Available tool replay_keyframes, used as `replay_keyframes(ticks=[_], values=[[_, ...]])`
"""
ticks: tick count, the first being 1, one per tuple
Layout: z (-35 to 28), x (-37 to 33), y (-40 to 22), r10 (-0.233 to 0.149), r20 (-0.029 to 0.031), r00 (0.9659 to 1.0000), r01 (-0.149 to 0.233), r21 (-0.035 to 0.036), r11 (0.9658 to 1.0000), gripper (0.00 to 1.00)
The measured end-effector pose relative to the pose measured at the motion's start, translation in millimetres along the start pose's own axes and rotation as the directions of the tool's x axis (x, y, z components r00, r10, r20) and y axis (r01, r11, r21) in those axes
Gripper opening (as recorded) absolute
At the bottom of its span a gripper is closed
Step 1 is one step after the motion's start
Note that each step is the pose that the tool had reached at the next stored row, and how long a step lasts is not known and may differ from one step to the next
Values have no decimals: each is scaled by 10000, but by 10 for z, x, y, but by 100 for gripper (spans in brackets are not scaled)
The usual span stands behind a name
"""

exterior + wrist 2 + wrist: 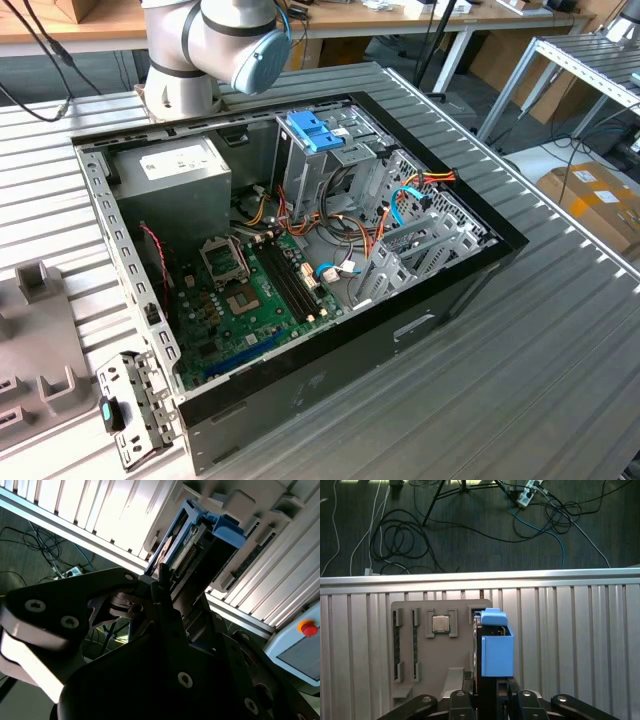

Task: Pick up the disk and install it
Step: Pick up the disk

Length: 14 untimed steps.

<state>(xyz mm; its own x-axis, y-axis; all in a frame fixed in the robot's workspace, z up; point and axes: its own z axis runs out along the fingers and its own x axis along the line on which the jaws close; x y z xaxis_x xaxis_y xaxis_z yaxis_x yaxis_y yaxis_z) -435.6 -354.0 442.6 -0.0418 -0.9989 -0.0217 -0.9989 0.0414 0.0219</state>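
**Operator:** Location of the flat rectangular disk [497,650] in its light-blue plastic caddy?

**Technician:** It is held on edge above the grey plastic fixture tray [440,650] on the ribbed metal table [570,645], in the black gripper [486,689].

**Operator:** Gripper state?

**Technician:** Closed on the caddy. The open black computer case [440,292] occupies the exterior view's centre.

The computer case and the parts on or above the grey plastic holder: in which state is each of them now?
Black computer case: lying flat, open, side cover off.
Flat hard-drive disk in light-blue plastic caddy: held on edge in the gripper above the grey plastic holder, outside the case.
Small square silver processor chip: lying flat, seated in its holder pocket.
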Motion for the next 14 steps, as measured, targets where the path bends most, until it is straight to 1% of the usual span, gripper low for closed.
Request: replay_keyframes(ticks=[5,7,9,11,13,14], values=[[-4,0,0,0,-1,10000,0,-1,10000,35],[-17,0,0,0,-1,10000,0,-1,10000,35],[-47,-1,1,0,0,10000,0,-1,10000,35],[-110,-2,2,0,-1,10000,0,-1,10000,35],[-156,-3,3,-1,0,10000,1,1,10000,35],[-219,-6,5,1,-1,10000,-1,-1,10000,35]])
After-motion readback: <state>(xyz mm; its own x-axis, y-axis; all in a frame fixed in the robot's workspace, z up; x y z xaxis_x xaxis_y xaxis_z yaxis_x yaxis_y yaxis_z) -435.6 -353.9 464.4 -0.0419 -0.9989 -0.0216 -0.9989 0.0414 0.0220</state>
